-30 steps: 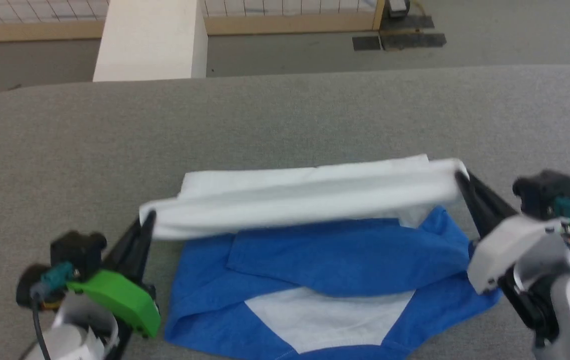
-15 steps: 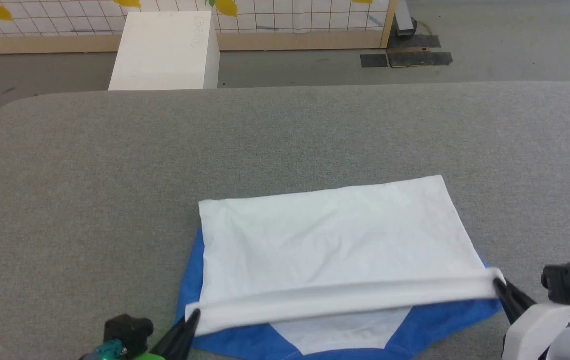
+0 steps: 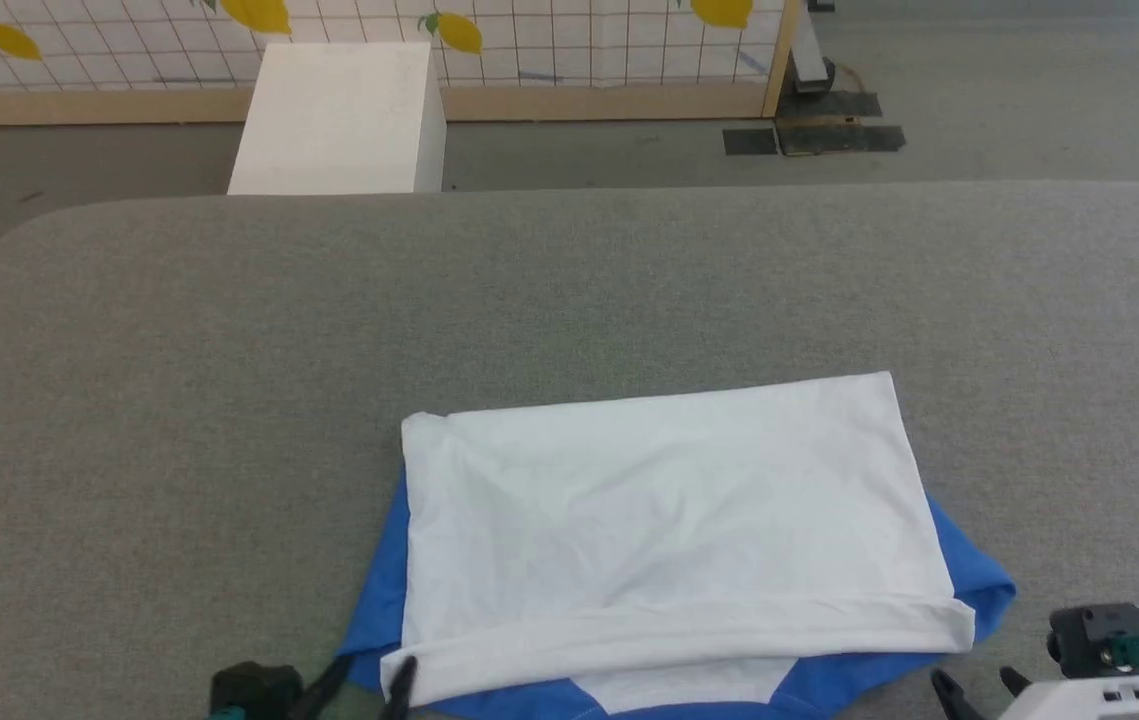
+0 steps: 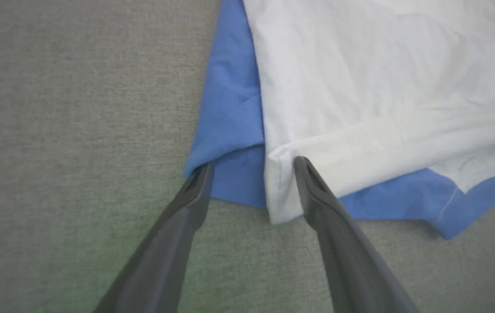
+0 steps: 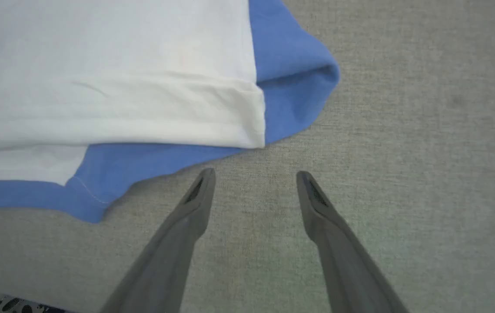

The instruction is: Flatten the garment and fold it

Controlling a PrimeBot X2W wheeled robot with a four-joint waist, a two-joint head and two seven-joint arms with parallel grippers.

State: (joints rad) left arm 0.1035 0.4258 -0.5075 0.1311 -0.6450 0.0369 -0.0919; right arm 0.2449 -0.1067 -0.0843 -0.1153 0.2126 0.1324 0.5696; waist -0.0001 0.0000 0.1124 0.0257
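Garment (image 4: 382, 87) corner within spread left hand (image 4: 254, 165)

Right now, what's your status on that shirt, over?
Left end effector open around the white hem corner. Right end effector open, off the cloth. Garment folded over, blue edges showing. Nothing blocking.

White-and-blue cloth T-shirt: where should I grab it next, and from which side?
Likely the T-shirt's rolled white hem at its near corners, from the robot's side: that edge lies thicker than the flat body, and the open left gripper straddles one corner.
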